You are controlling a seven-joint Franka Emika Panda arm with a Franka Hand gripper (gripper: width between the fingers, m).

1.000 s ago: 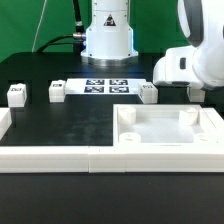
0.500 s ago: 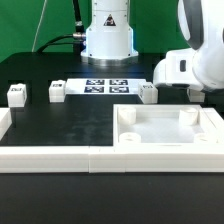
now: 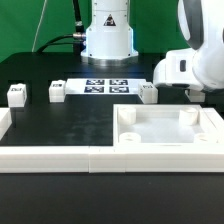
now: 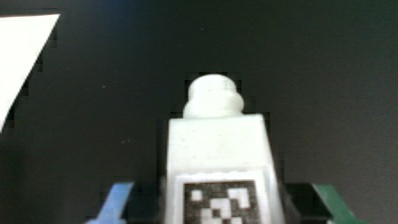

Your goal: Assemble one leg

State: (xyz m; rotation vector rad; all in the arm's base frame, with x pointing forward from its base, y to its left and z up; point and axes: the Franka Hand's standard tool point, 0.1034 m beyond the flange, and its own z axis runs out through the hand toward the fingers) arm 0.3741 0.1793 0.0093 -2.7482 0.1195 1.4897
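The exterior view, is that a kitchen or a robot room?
Probably a robot lab: a black table, a white robot arm, the marker board, and small tagged legs beside a white tray.

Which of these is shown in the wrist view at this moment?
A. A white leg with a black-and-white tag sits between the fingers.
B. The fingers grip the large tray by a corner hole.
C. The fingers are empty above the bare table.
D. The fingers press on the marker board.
A: in the wrist view the leg, its tag facing the camera and a rounded peg at its far end, sits between the blue fingers of the gripper.
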